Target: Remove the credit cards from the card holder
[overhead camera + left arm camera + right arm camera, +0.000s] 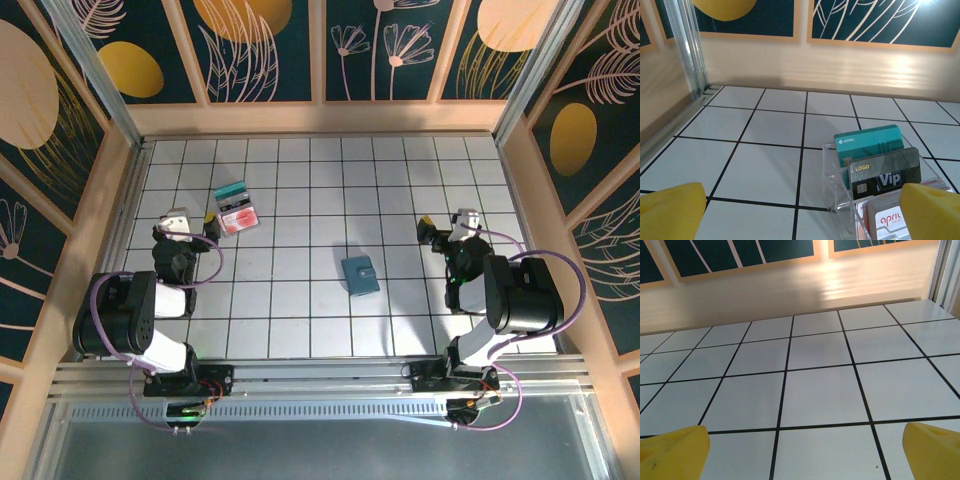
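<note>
My top camera looks steeply down from behind both arm bases [185,383] over the whole tiled worktop [330,180]. Both wrist cameras sit low, facing the back wall [790,290]; left wrist and overhead share the clear card rack [832,175].

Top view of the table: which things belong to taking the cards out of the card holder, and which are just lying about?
Job: clear card stand by the left gripper, with its teal card, grey VIP card and red-and-white card; left gripper and right gripper, both open.
Lying about: blue wallet, mid-table.
</note>
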Robot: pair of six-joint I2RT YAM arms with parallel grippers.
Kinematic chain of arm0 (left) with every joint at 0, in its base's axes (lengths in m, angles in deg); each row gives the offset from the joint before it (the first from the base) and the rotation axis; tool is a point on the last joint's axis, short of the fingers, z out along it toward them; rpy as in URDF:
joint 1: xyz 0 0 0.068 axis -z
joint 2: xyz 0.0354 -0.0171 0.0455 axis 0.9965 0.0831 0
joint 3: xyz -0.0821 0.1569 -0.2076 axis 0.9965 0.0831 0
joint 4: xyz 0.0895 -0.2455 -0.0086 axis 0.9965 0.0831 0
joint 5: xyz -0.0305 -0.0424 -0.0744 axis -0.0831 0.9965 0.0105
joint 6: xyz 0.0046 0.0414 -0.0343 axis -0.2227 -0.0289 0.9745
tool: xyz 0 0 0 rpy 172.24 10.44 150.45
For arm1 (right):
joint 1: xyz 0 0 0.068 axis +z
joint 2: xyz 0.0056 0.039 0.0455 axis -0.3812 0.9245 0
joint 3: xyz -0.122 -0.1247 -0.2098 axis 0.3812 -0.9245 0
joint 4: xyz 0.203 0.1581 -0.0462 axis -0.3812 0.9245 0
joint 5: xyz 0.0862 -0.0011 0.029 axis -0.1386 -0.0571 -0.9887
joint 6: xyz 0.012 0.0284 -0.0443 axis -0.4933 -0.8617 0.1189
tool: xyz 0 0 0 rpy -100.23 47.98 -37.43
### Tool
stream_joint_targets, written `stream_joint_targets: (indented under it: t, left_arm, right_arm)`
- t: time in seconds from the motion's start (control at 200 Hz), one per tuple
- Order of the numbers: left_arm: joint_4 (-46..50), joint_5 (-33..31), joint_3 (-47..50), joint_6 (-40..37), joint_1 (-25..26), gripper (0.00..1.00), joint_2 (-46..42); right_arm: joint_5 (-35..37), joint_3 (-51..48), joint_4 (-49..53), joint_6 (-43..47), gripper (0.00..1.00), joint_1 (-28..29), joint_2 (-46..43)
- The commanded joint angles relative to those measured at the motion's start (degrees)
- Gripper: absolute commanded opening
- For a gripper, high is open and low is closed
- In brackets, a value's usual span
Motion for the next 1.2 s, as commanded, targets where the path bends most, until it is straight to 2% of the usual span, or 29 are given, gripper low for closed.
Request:
stream_joint_targets:
  t: [0.0,0.3,0.435,0.681,0.771,0.981,1.196]
  left_arm:
    - [-1.0,0.0,-0.5,0.8,-0.2,0.99,0.2]
    - [-1.6,0.1,0.0,0.9,-0.2,0.99,0.1]
    - [-1.1,-2.3,0.7,2.1,-0.2,0.99,-2.8]
    - [7.8,-3.8,0.9,2.5,-0.2,0.99,-14.2]
    - [12.3,-5.1,0.3,4.6,-0.2,0.99,-19.2]
    - [23.1,-5.2,-0.8,12.4,-0.2,0.99,-29.4]
    - [36.8,-4.4,-5.4,21.0,-0.2,0.99,-34.9]
  right_arm:
    - [1.4,0.9,-0.4,-0.2,0.99,0.4,-1.1]
    - [1.4,0.9,-0.4,-0.2,0.99,0.3,-1.2]
    - [1.4,0.9,-0.4,-0.2,0.99,0.3,-1.1]
    - [1.4,0.8,-0.5,-0.3,0.99,0.3,-1.1]
    - [3.8,1.9,2.2,-1.2,0.99,0.3,-2.1]
    - [5.4,3.6,8.3,-1.6,0.99,0.2,-5.9]
    - [9.9,4.2,16.6,-4.0,0.99,0.2,-15.7]
